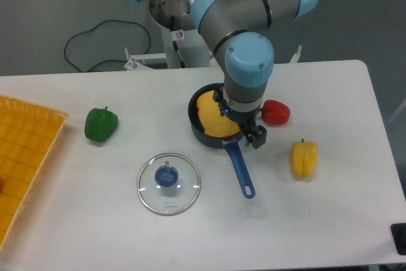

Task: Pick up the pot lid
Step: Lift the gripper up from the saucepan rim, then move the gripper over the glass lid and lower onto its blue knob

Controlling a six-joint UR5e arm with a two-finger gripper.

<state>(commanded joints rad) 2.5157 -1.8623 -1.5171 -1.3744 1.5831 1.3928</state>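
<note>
Hanging by the black pan (pixel 204 138), the gripper (pixel 238 120) looks spread and unladen; the round glass lid (pixel 185 197) lies on the worktop (pixel 95 201), picture-left and nearer the camera, so its blue knob (pixel 166 176) calls for a diagonal approach.

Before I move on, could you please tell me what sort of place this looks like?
Probably a robotics lab or test bench, judging by the robot arm over the white table, and the glass lid and toy-like green pepper lying on it.
</note>
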